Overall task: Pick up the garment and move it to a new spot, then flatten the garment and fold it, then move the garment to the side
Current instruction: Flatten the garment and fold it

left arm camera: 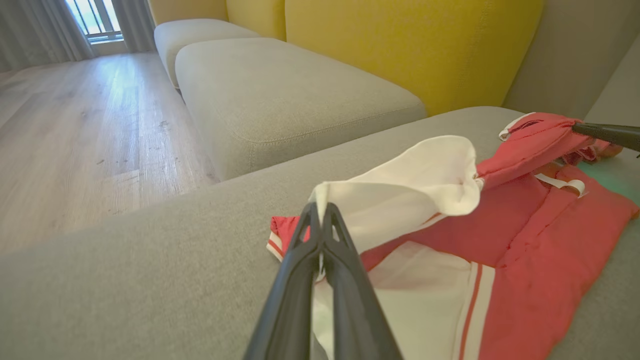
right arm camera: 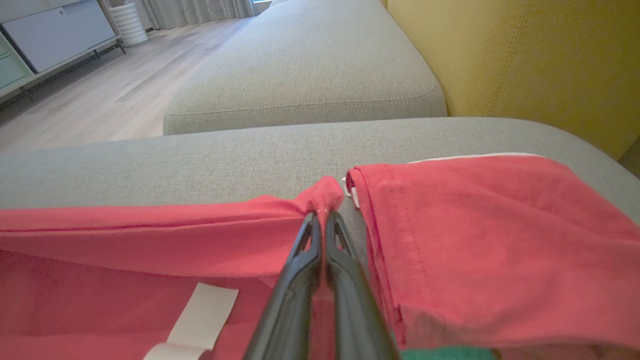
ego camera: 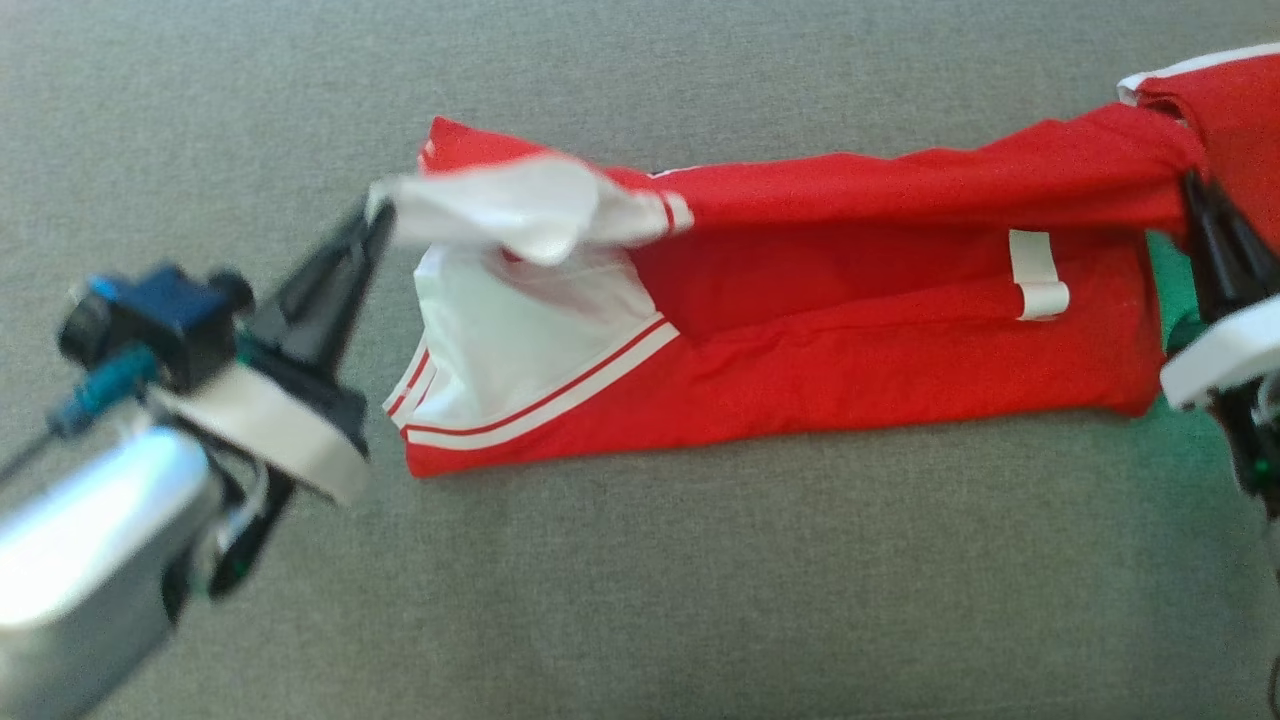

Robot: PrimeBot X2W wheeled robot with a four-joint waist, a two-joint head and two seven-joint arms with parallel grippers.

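Red cloth, likely soft and light: the garment [ego camera: 850, 330] spans the grey sofa cushion [ego camera: 640, 600] in the head view. Left wrist view: the left tool [left arm camera: 320, 212] clamps its white hem. Right wrist view: the right tool [right arm camera: 322, 216] pinches a red edge; hems look best for gripping.

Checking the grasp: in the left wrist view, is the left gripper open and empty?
No, the left gripper is shut on a white edge of the garment.
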